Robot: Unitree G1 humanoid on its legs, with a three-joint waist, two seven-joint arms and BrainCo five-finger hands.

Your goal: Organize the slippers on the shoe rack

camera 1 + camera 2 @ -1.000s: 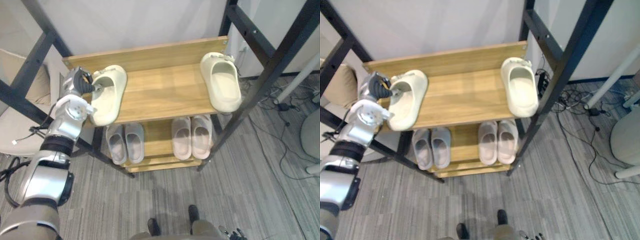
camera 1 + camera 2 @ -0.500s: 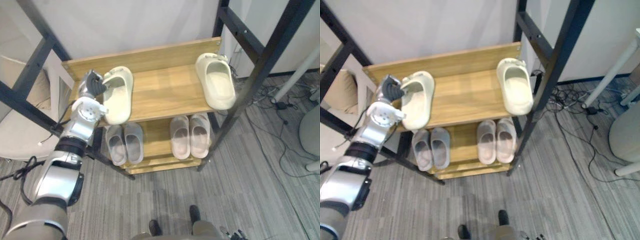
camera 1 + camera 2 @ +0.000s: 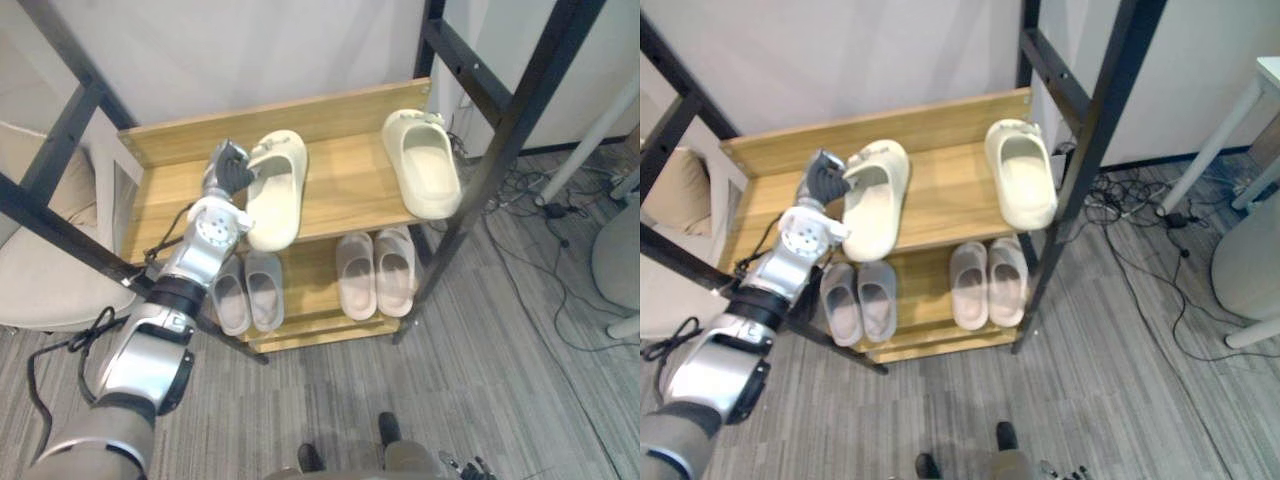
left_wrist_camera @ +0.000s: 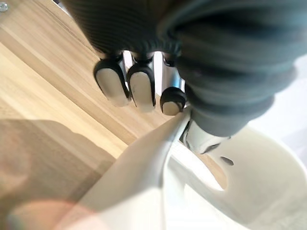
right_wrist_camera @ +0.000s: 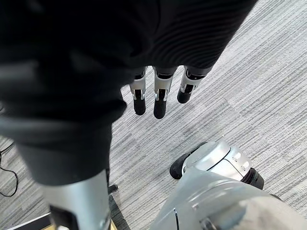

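A cream slipper (image 3: 275,195) lies toe-forward left of centre on the top board of the wooden shoe rack (image 3: 345,190). My left hand (image 3: 228,170) is curled on the left edge of its strap; in the left wrist view the fingers (image 4: 136,88) bend over the outside of the slipper (image 4: 230,191) and the thumb presses inside. Its cream mate (image 3: 425,165) rests at the board's right end. On the lower shelf stand a grey pair (image 3: 248,290) and a pinkish pair (image 3: 378,272). My right hand (image 5: 160,98) hangs low over the carpet with straight fingers.
Black metal frame bars cross in front of the rack at the right (image 3: 490,150) and at the left (image 3: 60,220). A beige cushion (image 3: 40,290) lies to the left. Cables (image 3: 560,210) trail on the grey carpet to the right, near a white post (image 3: 595,150).
My left hand has carried the left cream slipper rightward along the top board, from its left end toward the middle. The camera has shifted a little too.
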